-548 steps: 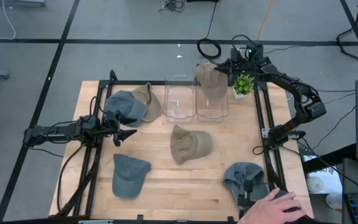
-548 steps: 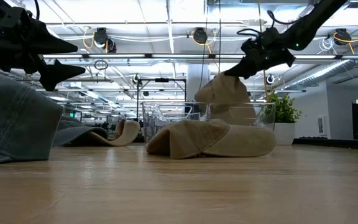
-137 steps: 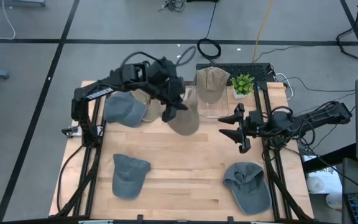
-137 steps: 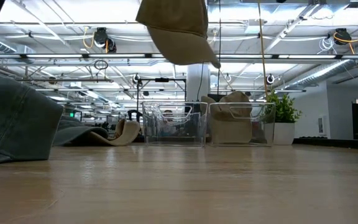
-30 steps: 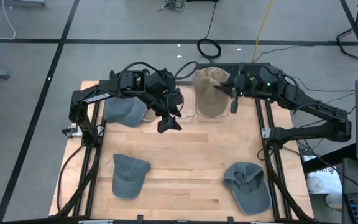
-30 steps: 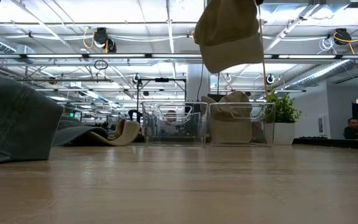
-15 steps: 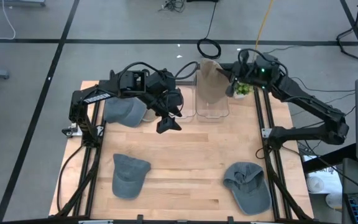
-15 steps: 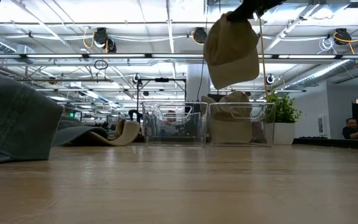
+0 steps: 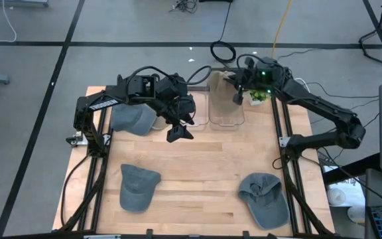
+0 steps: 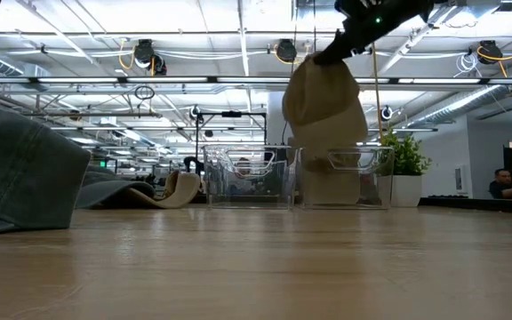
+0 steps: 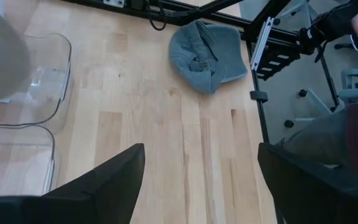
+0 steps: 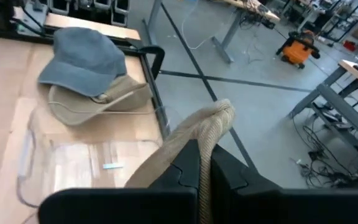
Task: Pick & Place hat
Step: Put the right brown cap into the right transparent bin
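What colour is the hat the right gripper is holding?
Tan; the hat shows best in the low view.

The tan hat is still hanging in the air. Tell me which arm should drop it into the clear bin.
Right. The right gripper is shut on the tan hat directly above the right clear bin. The left gripper is open, holds nothing, and hangs in front of the other bin.

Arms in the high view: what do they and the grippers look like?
Both arms are dark, jointed tubes with black cables looping off them. The right arm shows a small green light near its wrist. Left gripper and right gripper each have two dark, tapering fingers.
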Controlling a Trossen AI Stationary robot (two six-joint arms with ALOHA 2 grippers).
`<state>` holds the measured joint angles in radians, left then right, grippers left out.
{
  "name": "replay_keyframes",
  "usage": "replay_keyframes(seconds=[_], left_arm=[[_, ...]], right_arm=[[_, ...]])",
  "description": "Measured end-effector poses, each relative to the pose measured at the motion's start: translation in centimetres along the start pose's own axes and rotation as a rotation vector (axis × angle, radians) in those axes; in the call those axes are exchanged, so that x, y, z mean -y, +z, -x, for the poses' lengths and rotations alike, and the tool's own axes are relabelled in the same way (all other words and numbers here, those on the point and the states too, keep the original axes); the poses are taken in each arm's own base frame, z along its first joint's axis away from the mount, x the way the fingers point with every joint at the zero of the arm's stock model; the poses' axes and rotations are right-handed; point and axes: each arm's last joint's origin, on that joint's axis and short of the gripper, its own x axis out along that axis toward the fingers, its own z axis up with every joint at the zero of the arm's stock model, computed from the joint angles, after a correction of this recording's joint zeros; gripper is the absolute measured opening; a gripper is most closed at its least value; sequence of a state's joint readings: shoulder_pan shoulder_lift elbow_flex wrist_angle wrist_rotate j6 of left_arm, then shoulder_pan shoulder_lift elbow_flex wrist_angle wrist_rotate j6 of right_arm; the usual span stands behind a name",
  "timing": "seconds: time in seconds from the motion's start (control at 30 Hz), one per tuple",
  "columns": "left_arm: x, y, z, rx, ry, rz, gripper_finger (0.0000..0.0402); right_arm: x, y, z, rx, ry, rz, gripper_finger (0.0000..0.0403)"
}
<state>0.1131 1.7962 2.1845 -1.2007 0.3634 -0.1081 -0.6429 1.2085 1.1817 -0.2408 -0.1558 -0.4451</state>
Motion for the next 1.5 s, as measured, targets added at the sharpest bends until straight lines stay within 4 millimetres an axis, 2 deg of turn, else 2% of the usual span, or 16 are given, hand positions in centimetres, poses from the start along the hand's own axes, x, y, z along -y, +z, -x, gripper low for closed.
replay_keyframes(seconds=[0.17, 0.3, 0.53, 0.83, 1.2, 1.33, 1.5], left_arm=[[0.0, 0.0, 0.0, 0.0, 0.001, 0.001, 0.0324], [0.0, 0.0, 0.0, 0.001, 0.007, 0.055, 0.0324], [-0.3, 0.0, 0.1, 0.003, 0.012, 0.11, 0.0324], [-0.3, 0.0, 0.1, 0.0, 0.013, 0.103, 0.0324], [-0.3, 0.0, 0.1, -0.001, 0.012, 0.076, 0.0324], [-0.3, 0.0, 0.1, -0.001, 0.012, 0.068, 0.0324], [-0.3, 0.0, 0.1, -0.001, 0.013, 0.068, 0.0324]], right_arm=[[0.4, -1.5, -1.1, 0.009, -0.035, 0.011, 0.0], [0.8, -3.5, -1.8, -0.008, -0.062, -0.007, 0.0], [0.6, -6.7, -2.4, -0.012, -0.075, -0.023, 0.0], [0.6, -9.3, -2.6, 0.028, -0.138, -0.088, 0.0], [-0.6, -13.1, -3.2, -0.056, -0.125, -0.127, 0.0001], [-0.8, -13.2, -3.6, -0.054, -0.11, -0.046, 0.0024], [-0.8, -12.1, -3.5, 0.023, -0.145, 0.051, 0.0085]])
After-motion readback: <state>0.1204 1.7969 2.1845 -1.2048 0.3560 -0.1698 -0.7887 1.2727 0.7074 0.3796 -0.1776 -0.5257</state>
